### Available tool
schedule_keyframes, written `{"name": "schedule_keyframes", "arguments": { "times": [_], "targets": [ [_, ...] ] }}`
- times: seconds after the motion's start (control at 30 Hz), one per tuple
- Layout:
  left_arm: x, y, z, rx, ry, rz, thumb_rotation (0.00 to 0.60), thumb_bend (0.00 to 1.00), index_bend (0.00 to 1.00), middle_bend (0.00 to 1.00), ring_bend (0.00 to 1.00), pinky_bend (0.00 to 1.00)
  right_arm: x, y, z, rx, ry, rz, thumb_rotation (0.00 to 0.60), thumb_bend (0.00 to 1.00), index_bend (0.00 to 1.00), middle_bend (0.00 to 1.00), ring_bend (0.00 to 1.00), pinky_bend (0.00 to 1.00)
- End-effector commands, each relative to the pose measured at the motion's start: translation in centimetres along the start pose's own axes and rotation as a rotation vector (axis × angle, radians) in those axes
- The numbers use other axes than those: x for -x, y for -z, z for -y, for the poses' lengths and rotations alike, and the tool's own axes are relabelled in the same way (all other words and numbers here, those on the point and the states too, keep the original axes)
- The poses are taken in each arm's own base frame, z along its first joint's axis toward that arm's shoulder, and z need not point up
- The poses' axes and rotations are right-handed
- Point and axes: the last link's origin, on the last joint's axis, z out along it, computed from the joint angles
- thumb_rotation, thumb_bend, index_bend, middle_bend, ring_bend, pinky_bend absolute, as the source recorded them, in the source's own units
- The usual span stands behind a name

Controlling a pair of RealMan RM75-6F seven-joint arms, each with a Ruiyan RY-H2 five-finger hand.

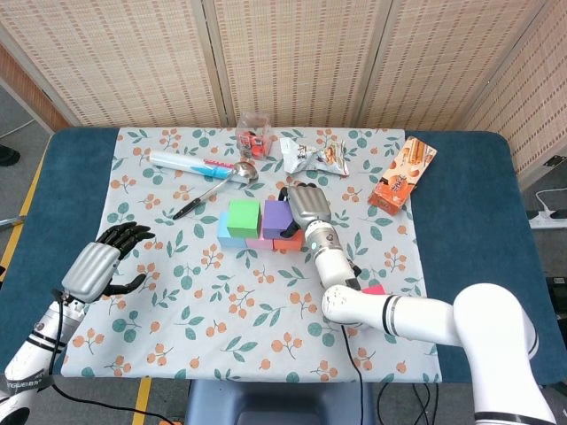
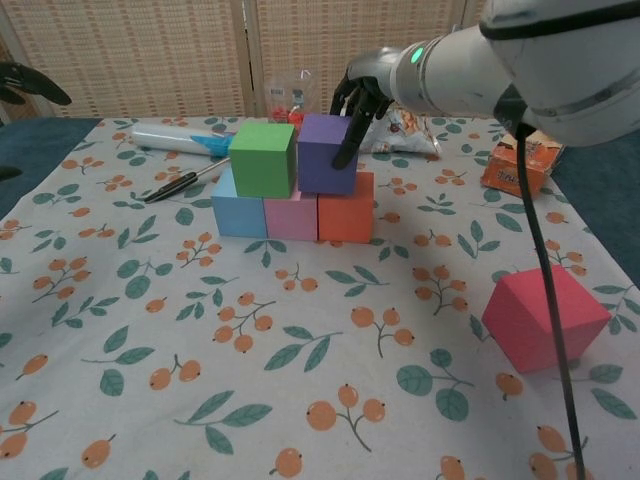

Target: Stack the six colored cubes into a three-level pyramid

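Observation:
A blue cube (image 2: 238,212), a pink cube (image 2: 290,217) and an orange cube (image 2: 346,215) form a row on the floral cloth. A green cube (image 2: 263,158) sits on the blue and pink ones. Beside it a purple cube (image 2: 322,155) rests over the pink and orange cubes, close to the green one. My right hand (image 2: 362,95) holds the purple cube, with the thumb on its front face and fingers (image 2: 347,140) behind it. A red cube (image 2: 545,317) lies alone at the near right. In the head view the right hand (image 1: 308,208) covers the purple cube's (image 1: 276,219) right side. My left hand (image 1: 97,266) hovers open at the left edge.
Along the far side lie a toothpaste tube (image 1: 190,163), a spoon (image 1: 232,173) with a dark handle (image 1: 188,208), a clear box of red bits (image 1: 255,133), a snack bag (image 1: 314,157) and an orange carton (image 1: 403,173). A folding screen stands behind the table.

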Motion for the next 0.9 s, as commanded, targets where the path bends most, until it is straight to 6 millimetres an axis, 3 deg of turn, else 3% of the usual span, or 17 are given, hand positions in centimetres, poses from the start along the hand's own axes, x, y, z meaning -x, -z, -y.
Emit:
{"name": "schedule_keyframes", "arguments": {
  "times": [0.03, 0.9],
  "targets": [
    [0.0, 0.0, 0.1, 0.001, 0.001, 0.001, 0.6, 0.32, 0.19, 0.14, 0.08, 0.15, 0.1, 0.0, 0.1, 0.004, -0.001, 0.0, 0.6, 0.24, 0.59, 0.48, 0.29, 0.27],
    [0.2, 0.4, 0.5, 0.005, 0.031, 0.011, 0.6, 0.32, 0.18, 0.12, 0.08, 0.15, 0.8, -0.3, 1.3, 0.014, 0.031, -0.003, 0.6, 0.24, 0.56, 0.48, 0.28, 0.27]
  ]
}}
